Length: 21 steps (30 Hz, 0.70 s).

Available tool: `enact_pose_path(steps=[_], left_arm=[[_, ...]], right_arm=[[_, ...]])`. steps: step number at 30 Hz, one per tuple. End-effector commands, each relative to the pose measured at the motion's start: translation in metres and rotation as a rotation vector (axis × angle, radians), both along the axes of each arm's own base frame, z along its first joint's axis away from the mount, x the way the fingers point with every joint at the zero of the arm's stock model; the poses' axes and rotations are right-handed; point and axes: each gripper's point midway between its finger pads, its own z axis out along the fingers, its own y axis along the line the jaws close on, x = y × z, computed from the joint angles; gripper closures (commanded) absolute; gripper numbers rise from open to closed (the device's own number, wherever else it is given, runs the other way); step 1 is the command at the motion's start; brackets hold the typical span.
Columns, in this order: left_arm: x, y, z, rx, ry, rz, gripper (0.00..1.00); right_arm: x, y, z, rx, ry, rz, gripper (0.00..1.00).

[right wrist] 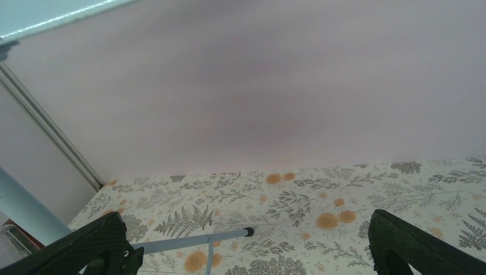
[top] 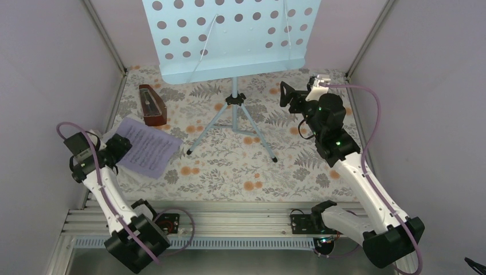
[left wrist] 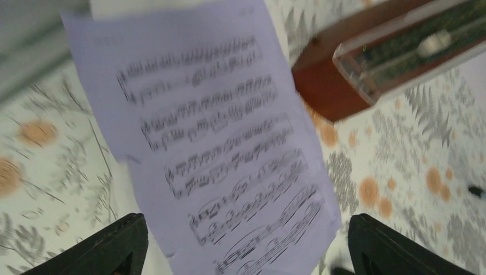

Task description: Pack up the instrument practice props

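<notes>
Floral table [top: 298,172]: metronome [top: 153,106], pages [top: 147,148], stand [top: 234,101]

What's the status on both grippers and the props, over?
Left gripper open over sheet music. Right gripper open, empty, near music stand. Metronome beside sheet music, nothing blocking.

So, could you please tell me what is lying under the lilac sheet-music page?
A white page peeks out past the lilac page, both on the floral tablecloth. Its print, and any further sheets, are covered.

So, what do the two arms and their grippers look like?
Both have white links, black joints and a lilac cable: the left arm and the right arm, which shows small green lights. The left gripper and the right gripper have broad black fingers.
</notes>
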Motion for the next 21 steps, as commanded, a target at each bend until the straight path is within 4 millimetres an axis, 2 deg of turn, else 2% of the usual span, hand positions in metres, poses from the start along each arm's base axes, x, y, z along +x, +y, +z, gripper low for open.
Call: enact_pose_path(steps=[1, 4, 7, 10, 14, 16, 18, 21], left_arm=[[-0.009, 0.023, 0.037, 0.217, 0.026, 0.064, 0.1], [-0.008, 0.024, 0.049, 0.265, 0.014, 0.051, 0.08], [0.005, 0.008, 0.077, 0.323, -0.094, -0.043, 0.07], [0.022, -0.022, 0.101, 0.349, -0.225, -0.197, 0.08], [0.044, -0.066, 0.098, 0.29, -0.302, -0.396, 0.12], [0.054, -0.09, 0.106, 0.276, -0.387, -0.478, 0.12], [0.065, -0.111, 0.121, 0.285, -0.482, -0.551, 0.12], [0.088, -0.14, 0.143, 0.301, -0.582, -0.652, 0.12]], right_arm=[[-0.003, -0.009, 0.009, 0.017, -0.023, -0.039, 0.0], [-0.006, -0.009, 0.009, 0.025, -0.021, -0.033, 0.0], [-0.01, -0.002, -0.001, 0.025, -0.022, 0.014, 0.0], [-0.013, 0.019, -0.024, 0.021, 0.004, 0.138, 0.0], [-0.028, 0.067, -0.061, 0.022, 0.016, 0.436, 0.03], [-0.042, 0.091, -0.076, 0.021, -0.006, 0.61, 0.06], [-0.048, 0.106, -0.089, 0.005, -0.018, 0.705, 0.08], [-0.041, 0.118, -0.103, -0.033, -0.02, 0.738, 0.09]])
